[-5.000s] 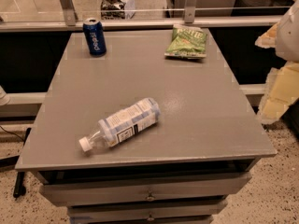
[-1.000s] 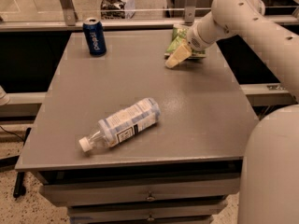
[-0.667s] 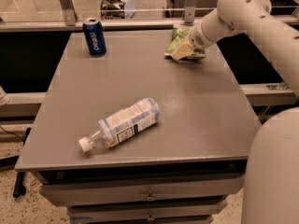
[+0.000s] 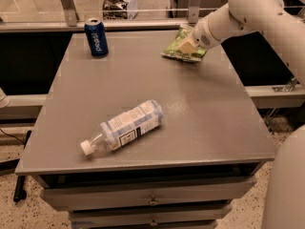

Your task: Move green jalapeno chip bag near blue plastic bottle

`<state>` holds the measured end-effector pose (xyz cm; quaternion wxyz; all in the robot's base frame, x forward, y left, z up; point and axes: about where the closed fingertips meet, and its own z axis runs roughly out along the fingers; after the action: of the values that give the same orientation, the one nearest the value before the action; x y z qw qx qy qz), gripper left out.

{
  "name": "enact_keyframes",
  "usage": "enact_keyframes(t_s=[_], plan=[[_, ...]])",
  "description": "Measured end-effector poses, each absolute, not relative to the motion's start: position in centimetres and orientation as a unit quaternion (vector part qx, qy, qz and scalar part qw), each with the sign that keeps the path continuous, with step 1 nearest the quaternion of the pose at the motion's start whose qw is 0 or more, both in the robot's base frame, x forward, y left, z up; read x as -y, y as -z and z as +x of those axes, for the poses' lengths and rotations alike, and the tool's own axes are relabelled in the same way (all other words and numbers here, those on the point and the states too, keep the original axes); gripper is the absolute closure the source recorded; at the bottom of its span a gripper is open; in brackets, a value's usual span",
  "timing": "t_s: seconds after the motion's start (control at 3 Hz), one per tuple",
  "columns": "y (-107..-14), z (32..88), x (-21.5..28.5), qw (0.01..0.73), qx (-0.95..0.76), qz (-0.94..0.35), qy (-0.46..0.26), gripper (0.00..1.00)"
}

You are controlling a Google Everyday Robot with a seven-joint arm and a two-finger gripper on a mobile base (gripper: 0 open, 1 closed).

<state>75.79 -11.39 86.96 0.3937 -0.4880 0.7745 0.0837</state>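
Camera view: a grey table (image 4: 209,118) bears the blue plastic bottle (image 4: 127,126), lying front-centre, and the green jalapeno chip bag (image 4: 172,50) at the far right, well apart. A Pepsi can (image 4: 96,38) stands far left. The gripper (image 4: 188,45) sits on the bag; its grip cannot be told.

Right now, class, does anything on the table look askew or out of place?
The blue plastic bottle lies on its side, cap toward the front left; the end effector is at the green jalapeno chip bag, far side.

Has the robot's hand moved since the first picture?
Yes. The hand came left from right of the grey table to the crinkly green chip bag.
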Motion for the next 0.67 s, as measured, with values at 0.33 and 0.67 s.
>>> enact_keyframes(t_s=[0.33, 0.67], plan=[[-87.1, 72.9, 9.8, 0.389, -0.754, -0.519, -0.102, 1.00], [-87.0, 70.9, 9.3, 0.382, -0.742, -0.540, -0.108, 0.81]])
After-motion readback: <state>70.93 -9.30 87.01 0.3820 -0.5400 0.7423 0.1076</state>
